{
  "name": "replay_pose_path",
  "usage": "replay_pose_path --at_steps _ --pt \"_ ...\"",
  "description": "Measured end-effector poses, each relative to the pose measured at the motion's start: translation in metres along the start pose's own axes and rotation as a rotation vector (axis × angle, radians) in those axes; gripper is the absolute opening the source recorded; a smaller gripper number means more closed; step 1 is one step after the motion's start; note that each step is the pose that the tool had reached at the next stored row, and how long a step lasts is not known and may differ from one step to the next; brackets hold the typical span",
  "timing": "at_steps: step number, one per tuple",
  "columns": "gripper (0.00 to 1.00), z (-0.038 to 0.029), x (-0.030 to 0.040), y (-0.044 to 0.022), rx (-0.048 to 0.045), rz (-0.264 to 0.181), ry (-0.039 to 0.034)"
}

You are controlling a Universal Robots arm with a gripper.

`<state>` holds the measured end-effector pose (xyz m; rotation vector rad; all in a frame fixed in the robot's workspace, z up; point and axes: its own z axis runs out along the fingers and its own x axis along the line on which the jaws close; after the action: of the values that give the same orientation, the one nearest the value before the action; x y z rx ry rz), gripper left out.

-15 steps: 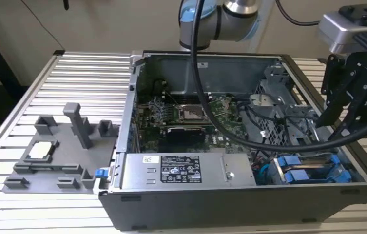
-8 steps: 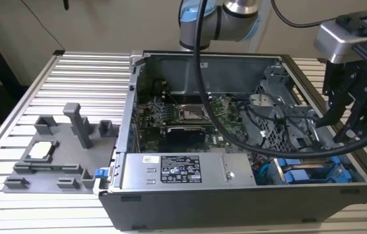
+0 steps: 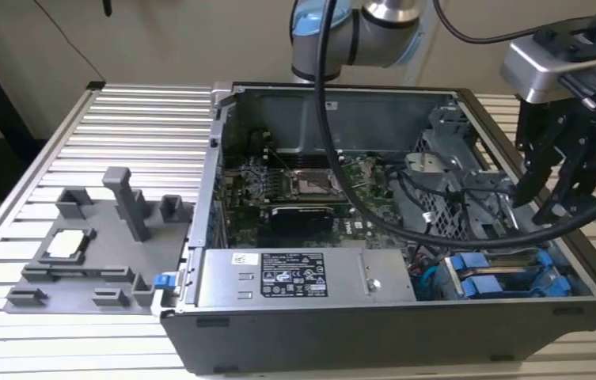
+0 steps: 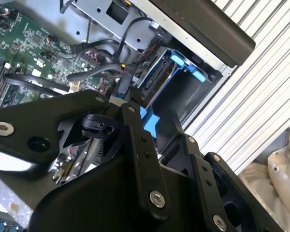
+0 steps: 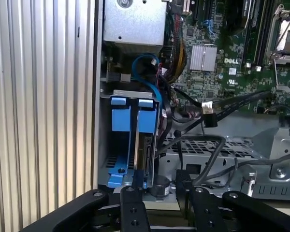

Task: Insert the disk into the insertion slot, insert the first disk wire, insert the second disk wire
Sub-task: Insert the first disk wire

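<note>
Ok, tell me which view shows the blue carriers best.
The first wrist view: both blue carriers sit side by side, facing the camera. The exterior view shows them from above, in a corner of the case; the second wrist view, partly behind the pincer.

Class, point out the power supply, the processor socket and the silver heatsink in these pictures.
power supply (image 3: 292,275): exterior view, on its dark label.
processor socket (image 3: 313,184): exterior view, on its open middle.
silver heatsink (image 5: 203,58): first wrist view, on its finned top.
</note>
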<state>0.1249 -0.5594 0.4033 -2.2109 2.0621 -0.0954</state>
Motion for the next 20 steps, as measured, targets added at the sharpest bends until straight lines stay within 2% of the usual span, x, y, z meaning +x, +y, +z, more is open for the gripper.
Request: replay_pose_path --at_steps 3,11,17,20 --pt "0.41 0.0014 -0.0069 -0.0009 0.0002 0.000 -0.0008" --pt "0.41 0.0051 -0.0139 -0.0049 0.0048 -0.006 -0.0040" --pt "0.41 0.0087 -0.0169 -0.0051 0.0216 -0.011 -0.0035" --pt "0.41 0.0098 -0.0174 -0.0049 0.0245 -0.011 -0.0033"
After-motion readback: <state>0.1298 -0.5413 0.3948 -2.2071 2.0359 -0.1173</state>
